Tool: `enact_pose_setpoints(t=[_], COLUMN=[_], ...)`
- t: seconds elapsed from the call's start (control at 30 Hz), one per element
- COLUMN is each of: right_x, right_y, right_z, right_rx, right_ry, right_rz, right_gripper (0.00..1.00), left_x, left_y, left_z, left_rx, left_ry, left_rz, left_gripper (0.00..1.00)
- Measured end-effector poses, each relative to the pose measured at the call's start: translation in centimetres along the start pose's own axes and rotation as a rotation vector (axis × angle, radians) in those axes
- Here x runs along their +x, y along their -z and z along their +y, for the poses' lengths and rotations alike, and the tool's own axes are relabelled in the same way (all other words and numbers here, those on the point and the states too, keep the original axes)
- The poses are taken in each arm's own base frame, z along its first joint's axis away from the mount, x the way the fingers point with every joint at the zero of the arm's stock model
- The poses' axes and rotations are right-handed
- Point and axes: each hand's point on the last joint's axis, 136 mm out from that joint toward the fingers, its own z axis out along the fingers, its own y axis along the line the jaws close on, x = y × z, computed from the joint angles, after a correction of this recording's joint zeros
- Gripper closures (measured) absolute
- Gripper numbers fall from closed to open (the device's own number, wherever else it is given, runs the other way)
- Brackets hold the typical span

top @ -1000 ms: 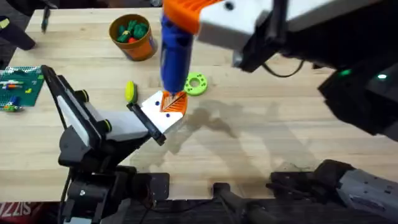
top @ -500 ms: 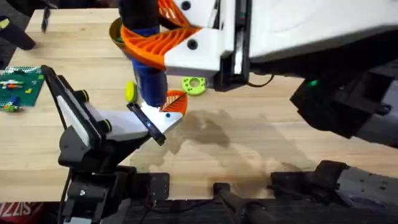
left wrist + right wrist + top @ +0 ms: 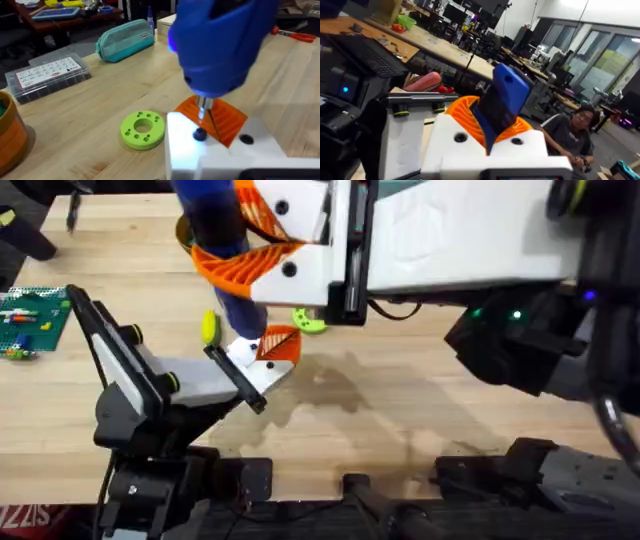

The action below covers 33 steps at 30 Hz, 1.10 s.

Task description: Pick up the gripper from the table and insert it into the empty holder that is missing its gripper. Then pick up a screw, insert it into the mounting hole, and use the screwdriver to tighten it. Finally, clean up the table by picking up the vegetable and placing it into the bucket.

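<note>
While left gripper's white holder (image 3: 250, 360) is near table centre, orange gripper (image 3: 280, 345) sits at holder's 1 o'clock corner, seated in it. Right gripper (image 3: 250, 250), fingers closed round blue screwdriver (image 3: 230, 270), holds it upright, tip on screw (image 3: 200, 134). Yellow-green vegetable (image 3: 209, 328) at holder's 10 o'clock, green ring (image 3: 310, 320) at 2. Orange bucket (image 3: 183, 230) at 11, farthest; contents hidden.

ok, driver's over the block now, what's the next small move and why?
Probably settle the bit into the screw and spin: the screwdriver, held in the right hand, stands tip-down over the screw head in the white holder, beside the orange gripper.
</note>
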Motion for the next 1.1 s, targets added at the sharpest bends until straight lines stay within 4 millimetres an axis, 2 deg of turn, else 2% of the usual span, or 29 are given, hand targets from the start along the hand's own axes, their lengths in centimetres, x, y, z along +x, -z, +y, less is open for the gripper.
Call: enact_pose_setpoints(t=[0.73,1.1], right_x=[-0.3,0.7], right_y=[-0.2,-0.5], right_z=[0.4,0.5], right_rx=[-0.009,-0.015], right_ry=[0.009,-0.006], right_rz=[-0.009,0.007], right_gripper=[0.996,0.996], left_x=[0.0,0.0], left_y=[0.0,0.0], left_z=[0.0,0.0], left_rx=[0.000,0.000], left_ry=[0.000,0.000], left_rz=[0.000,0.000], left_gripper=[0.985,0.985])
